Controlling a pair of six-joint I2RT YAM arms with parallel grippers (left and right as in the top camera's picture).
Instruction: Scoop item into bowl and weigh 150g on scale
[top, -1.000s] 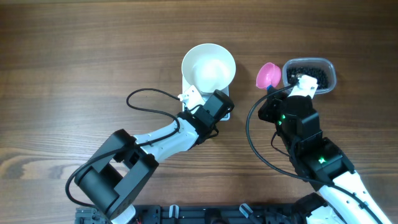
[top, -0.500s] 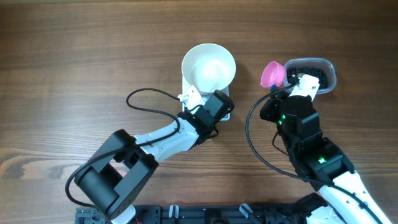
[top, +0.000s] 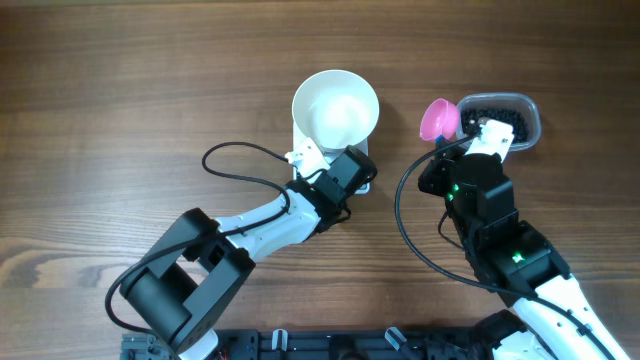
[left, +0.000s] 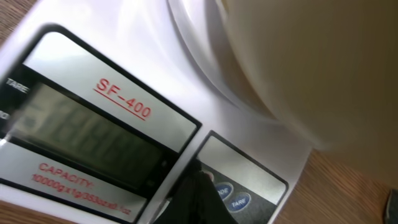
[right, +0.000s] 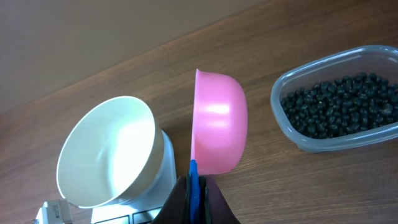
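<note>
The white bowl (top: 336, 108) stands on the white scale (top: 366, 183) and looks bare inside. My left gripper (left: 199, 194) is shut with nothing in it, its tip down on the scale's button panel (left: 233, 196) beside the display (left: 93, 134). My right gripper (right: 194, 196) is shut on the blue handle (right: 193, 177) of a pink scoop (right: 217, 124). The scoop is tipped on its side above the table, between the bowl (right: 106, 155) and a clear tub (right: 339, 109). The item, small black pellets (top: 498, 113), fills that tub. No pellets show in the scoop (top: 438, 120).
A black cable (top: 240, 170) loops over the wood left of the left arm. Another cable (top: 405, 225) curves beside the right arm. The tub (top: 530, 125) sits close to the right gripper's wrist, at the back right.
The pink scoop has shifted a little to the right, closer to the tub. The left arm has stayed at the scale's front edge.
</note>
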